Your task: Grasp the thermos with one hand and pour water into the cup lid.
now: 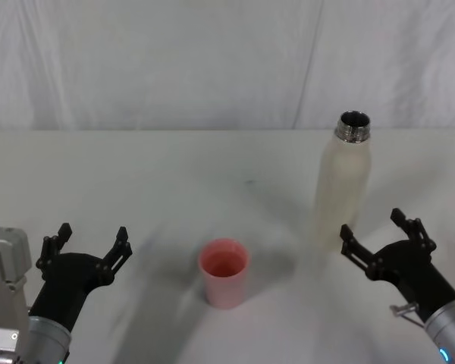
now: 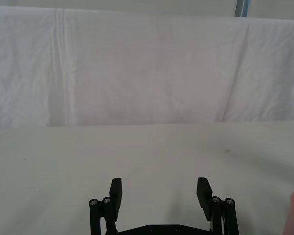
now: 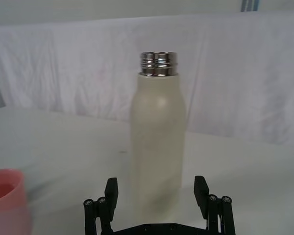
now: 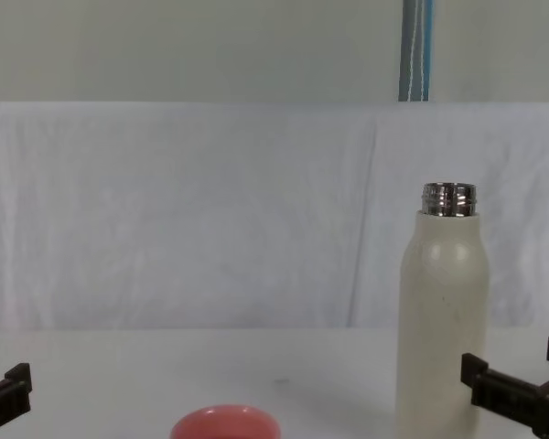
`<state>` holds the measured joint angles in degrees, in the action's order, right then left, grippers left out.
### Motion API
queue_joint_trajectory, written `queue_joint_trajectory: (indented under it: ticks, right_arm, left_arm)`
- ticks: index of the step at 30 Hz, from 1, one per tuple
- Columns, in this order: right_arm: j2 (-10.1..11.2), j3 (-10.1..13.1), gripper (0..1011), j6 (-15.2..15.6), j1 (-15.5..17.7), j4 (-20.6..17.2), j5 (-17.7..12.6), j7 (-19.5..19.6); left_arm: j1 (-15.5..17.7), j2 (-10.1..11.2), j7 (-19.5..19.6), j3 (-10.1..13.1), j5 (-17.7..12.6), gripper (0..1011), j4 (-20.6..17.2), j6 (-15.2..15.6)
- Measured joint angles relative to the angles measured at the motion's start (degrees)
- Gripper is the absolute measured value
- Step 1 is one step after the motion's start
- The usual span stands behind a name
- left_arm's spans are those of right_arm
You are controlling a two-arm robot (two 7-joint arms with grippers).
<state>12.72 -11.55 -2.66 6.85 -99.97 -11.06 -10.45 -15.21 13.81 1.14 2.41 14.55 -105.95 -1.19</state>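
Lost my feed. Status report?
Right gripper open, short of thermos. Left gripper open, idle. Thermos upright, uncapped; cup lid upright. Nothing between.

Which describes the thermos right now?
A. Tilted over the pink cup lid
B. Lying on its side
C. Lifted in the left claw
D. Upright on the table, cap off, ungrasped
D: the thermos stands upright with its steel neck open, and the open right claw sits just short of it.
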Motion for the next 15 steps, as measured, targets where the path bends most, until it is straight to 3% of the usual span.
queue_joint_trajectory:
  ticks: [15]
  right_arm:
    - [0.88,-0.53,1000,-0.45,2.10,-0.99,-0.67,-2.87]
  left_arm:
    - [0.00,0.00,-0.01,0.00,0.00,1001,0.00,0.00]
